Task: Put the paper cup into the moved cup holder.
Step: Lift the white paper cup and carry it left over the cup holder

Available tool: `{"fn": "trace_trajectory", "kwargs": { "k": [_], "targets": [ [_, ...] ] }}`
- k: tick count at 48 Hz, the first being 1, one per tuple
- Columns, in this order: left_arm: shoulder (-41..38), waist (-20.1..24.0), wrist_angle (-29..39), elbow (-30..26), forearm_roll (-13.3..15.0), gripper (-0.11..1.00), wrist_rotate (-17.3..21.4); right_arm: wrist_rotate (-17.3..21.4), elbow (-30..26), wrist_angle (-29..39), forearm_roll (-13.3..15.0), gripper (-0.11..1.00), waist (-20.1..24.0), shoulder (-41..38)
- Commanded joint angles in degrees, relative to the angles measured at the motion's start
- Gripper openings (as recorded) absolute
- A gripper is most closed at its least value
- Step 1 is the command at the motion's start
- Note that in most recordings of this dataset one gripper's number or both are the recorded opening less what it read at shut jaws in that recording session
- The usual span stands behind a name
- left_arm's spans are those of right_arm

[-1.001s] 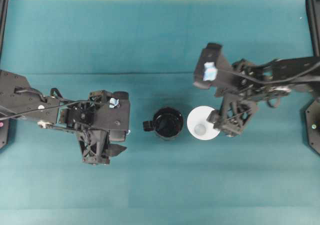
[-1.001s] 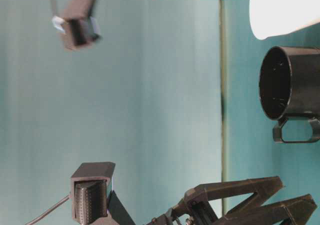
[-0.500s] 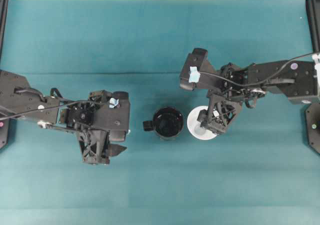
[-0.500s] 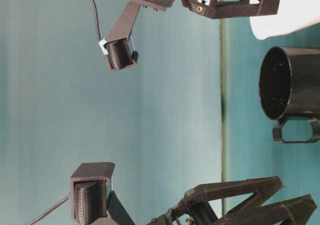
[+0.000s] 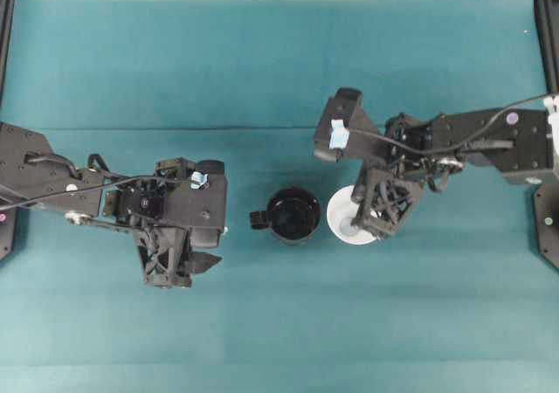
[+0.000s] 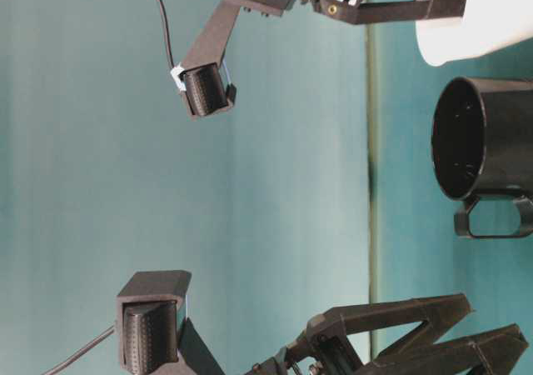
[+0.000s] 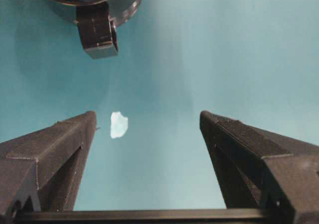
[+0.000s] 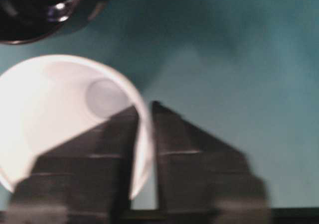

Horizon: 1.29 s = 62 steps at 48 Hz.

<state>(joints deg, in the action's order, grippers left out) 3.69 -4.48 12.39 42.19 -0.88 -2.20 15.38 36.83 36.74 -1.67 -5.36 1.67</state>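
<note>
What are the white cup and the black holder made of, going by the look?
White cup: looks like thin paper, matte plain white, with a thin wall where the right gripper has its jaws pinched on the rim. Black holder: hard and glossy, with bright glints on the rim and a moulded side handle; plastic or glazed ceramic, can't tell which.

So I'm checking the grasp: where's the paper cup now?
Overhead view, right of centre: the paper cup stands beside the cup holder, its wall pinched by the right gripper.
</note>
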Motion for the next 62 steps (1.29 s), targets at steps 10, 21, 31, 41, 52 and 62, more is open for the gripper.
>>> {"fn": "trace_trajectory", "kwargs": {
  "k": [10,21,31,41,52,62],
  "targets": [
    [0.79,-0.09,-0.18,-0.35,-0.18,0.88,-0.09,0.35,-1.67,2.11,-0.7,-0.04,0.26,0.88],
    [0.88,-0.09,-0.18,-0.35,-0.09,0.88,-0.09,0.26,-5.27,11.95,-1.93,-0.04,-0.53,4.83],
    [0.88,-0.09,-0.18,-0.18,-0.09,0.88,-0.09,0.18,-11.69,18.98,-2.11,-0.04,-0.88,8.0],
    [1.67,-0.09,-0.18,0.79,-0.09,0.88,-0.88,0.35,-17.49,19.6,-2.02,-0.04,-0.97,7.47],
    [2.99,-0.09,-0.26,2.29,-0.09,0.88,-2.55,0.44,-19.42,14.68,-2.02,-0.04,-0.79,5.27],
    [3.43,-0.09,-0.26,2.72,-0.09,0.88,-2.55,0.44,-20.48,13.45,-2.02,-0.04,-0.7,1.41]
  ]
}}
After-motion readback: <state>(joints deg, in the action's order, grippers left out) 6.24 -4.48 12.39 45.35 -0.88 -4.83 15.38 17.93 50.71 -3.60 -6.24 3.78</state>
